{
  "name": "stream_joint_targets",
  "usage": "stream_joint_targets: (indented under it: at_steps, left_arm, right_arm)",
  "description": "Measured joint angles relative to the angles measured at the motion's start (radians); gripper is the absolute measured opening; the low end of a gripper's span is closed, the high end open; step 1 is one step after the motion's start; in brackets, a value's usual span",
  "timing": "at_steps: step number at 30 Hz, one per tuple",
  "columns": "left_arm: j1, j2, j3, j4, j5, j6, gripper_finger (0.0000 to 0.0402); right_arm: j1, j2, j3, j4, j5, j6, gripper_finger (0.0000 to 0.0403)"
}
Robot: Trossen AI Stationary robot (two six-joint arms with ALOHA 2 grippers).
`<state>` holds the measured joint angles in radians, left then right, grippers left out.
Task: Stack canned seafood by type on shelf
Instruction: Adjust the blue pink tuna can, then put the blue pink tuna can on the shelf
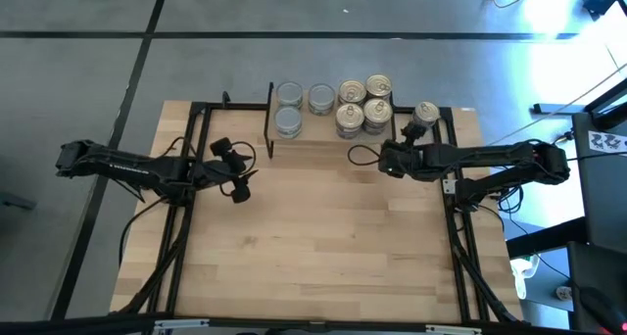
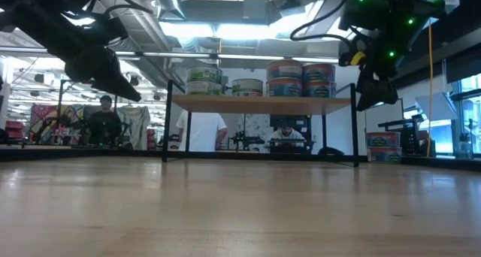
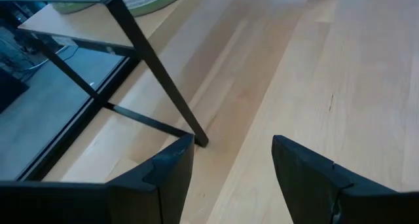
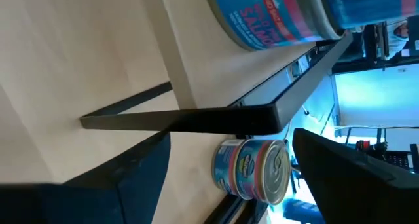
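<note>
- Shelf (image 1: 328,137) at the far edge of the worktop (image 1: 313,237), roughly centred between the two arms, on thin black legs.
- On the shelf: plain silver-lidded cans (image 1: 290,108) toward its left half, three visible from above; gold pull-ring cans (image 1: 364,105) grouped on its right half, stacked two high as seen from table level.
- Two loose cans, stacked one on the other, the top one with a gold lid, standing on the worktop just beyond the shelf's right end, inside the frame's far right corner.
- Right end effector (image 1: 409,132) hovering just beside the shelf's right end, near those loose cans; in the right wrist view the cans sit framed between the two dark fingers (image 4: 340,165) but farther off, past the shelf's corner leg, apart from both.
- Right end effector spread wide, holding nothing, touching neither can nor shelf.
- Left end effector (image 1: 238,170) raised above the worktop, in front of and to the left of the shelf's left end, well apart from the silver-lidded cans.
- Left end effector partly open with a clear gap between the fingers (image 3: 163,178), empty; only bare worktop and the shelf's left front leg (image 3: 160,73) ahead of it.
</note>
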<state>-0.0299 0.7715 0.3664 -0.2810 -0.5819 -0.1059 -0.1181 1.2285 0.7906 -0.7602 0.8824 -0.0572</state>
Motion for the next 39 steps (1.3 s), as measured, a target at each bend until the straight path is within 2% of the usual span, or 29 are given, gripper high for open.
stream_joint_targets:
  at_steps: [7, 26, 28, 31, 35, 37, 39]
  left_arm:
    - [0.000, 0.000, 0.000, 0.000, 0.000, 0.001, 0.0203]
    - [0.000, 0.000, 0.000, 0.000, 0.000, 0.001, 0.0203]
    - [0.000, 0.000, 0.000, 0.000, 0.000, 0.001, 0.0203]
    - [-0.001, 0.000, 0.000, -0.003, 0.000, -0.004, 0.0203]
    - [-0.001, 0.000, 0.000, -0.024, 0.000, -0.019, 0.0203]
    - [-0.001, 0.000, -0.001, -0.026, 0.000, -0.019, 0.0203]
    - [-0.001, 0.000, -0.001, -0.025, 0.000, -0.019, 0.0203]
  right_arm:
    - [0.000, 0.000, 0.000, 0.026, -0.001, -0.009, 0.0319]
    - [0.000, 0.000, 0.004, 0.256, -0.057, -0.099, 0.0319]
    - [0.000, 0.000, 0.019, 0.226, -0.063, -0.053, 0.0319]
    - [-0.010, -0.003, 0.073, 0.092, -0.024, 0.085, 0.0317]
    - [-0.068, -0.044, 0.150, -0.087, 0.024, 0.291, 0.0294]
    - [-0.134, -0.070, 0.177, -0.114, -0.022, 0.361, 0.0275]
    - [-0.226, -0.080, 0.197, -0.110, -0.118, 0.407, 0.0252]
